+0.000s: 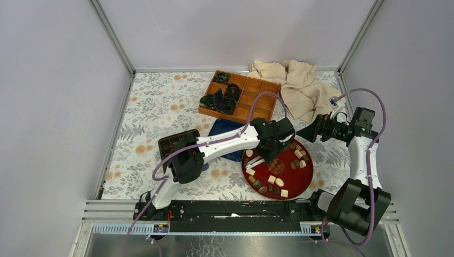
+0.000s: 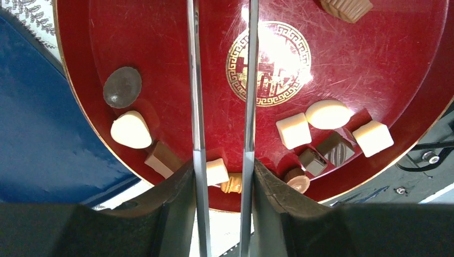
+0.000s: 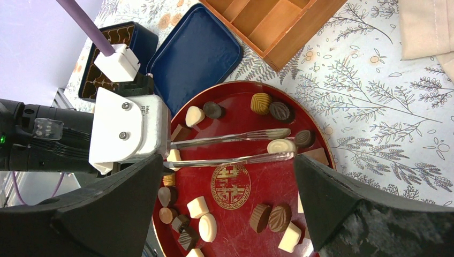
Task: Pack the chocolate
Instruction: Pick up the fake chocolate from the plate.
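**Tongs over the red plate, a cream chocolate between their tips**

The left fingers [image 2: 171, 214] clamp a pair of metal tongs [image 2: 196, 96], one blade against each finger and the blades still apart. They hold the tongs over the red plate [image 1: 297, 179], lower centre-right in the top view. In the right wrist view the tongs' tips lie either side of one oval cream chocolate [image 3: 281, 145] near the plate's right rim. Whether they pinch it I cannot tell.

The other chocolates [image 2: 293, 130], dark, brown and cream, lie scattered on the plate, most of them near its edge. The right fingers [image 3: 348, 214] stand wide apart and hold nothing, by the plate's upper right rim in the top view.

A blue lid [image 1: 222, 128] lies just beside the plate's upper left. At upper centre, a wooden box [image 1: 251, 101] has black paper cups [image 1: 225, 101] in its left compartments. A cloth [image 1: 294, 85] is bunched at the upper right of the bench [image 1: 160, 107].
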Available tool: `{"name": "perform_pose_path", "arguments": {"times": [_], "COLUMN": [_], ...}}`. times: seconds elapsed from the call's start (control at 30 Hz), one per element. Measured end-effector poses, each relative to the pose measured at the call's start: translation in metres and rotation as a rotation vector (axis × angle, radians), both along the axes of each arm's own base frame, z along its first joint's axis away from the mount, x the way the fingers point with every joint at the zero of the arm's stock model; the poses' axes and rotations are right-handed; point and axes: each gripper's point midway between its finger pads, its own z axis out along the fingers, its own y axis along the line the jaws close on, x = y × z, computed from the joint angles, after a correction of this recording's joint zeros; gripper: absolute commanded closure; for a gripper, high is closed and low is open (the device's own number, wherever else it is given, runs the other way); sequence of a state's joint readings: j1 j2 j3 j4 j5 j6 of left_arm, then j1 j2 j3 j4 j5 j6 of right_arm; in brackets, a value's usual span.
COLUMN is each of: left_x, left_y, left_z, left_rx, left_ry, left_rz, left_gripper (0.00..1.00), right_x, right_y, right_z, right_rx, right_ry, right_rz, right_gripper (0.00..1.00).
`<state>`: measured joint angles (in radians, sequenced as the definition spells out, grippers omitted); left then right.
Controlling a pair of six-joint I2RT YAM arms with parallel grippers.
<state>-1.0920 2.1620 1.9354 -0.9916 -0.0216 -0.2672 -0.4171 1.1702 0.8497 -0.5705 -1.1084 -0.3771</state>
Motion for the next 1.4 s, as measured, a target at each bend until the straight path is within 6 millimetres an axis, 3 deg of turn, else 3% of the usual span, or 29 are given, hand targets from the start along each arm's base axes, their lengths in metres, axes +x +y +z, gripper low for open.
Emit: {"name": "perform_pose_path", "arguments": {"times": [0.07,0.23,0.43,0.7,0.83,1.07,1.4], "left_x": [-0.001,-0.002,-0.005,-0.022,-0.035,-0.061,-0.083], "left_y": [-0.002,-0.004,-0.001,0.022,0.044,0.101,0.185], "left_z": [0.0,0.0,0.01,0.051,0.065,0.075,0.12], "left_rx": [-0.007,-0.017,-0.039,-0.111,-0.14,-0.103,-0.102], "left_ry": [0.005,0.015,0.017,0.018,0.029,0.054,0.043], "left_rz": [-0.001,0.0,0.026,0.096,0.147,0.291,0.531], "left_gripper": [0.66,1.0,1.0,1.0,1.0,1.0,1.0], "right_x": [0.0,0.0,0.0,0.0,0.0,-0.001,-0.001], "right_y": [0.0,0.0,0.0,0.0,0.0,0.001,0.001], "right_z": [0.0,0.0,0.0,0.0,0.0,0.002,0.003], "right_rx": [-0.001,0.0,0.0,0.0,0.0,-0.002,-0.003], "right_ry": [0.0,0.0,0.0,0.0,-0.001,-0.01,-0.013], "right_rz": [0.0,0.0,0.001,0.001,0.001,0.001,0.002], "right_gripper": [0.0,0.0,0.0,0.0,0.0,0.0,0.0]}}
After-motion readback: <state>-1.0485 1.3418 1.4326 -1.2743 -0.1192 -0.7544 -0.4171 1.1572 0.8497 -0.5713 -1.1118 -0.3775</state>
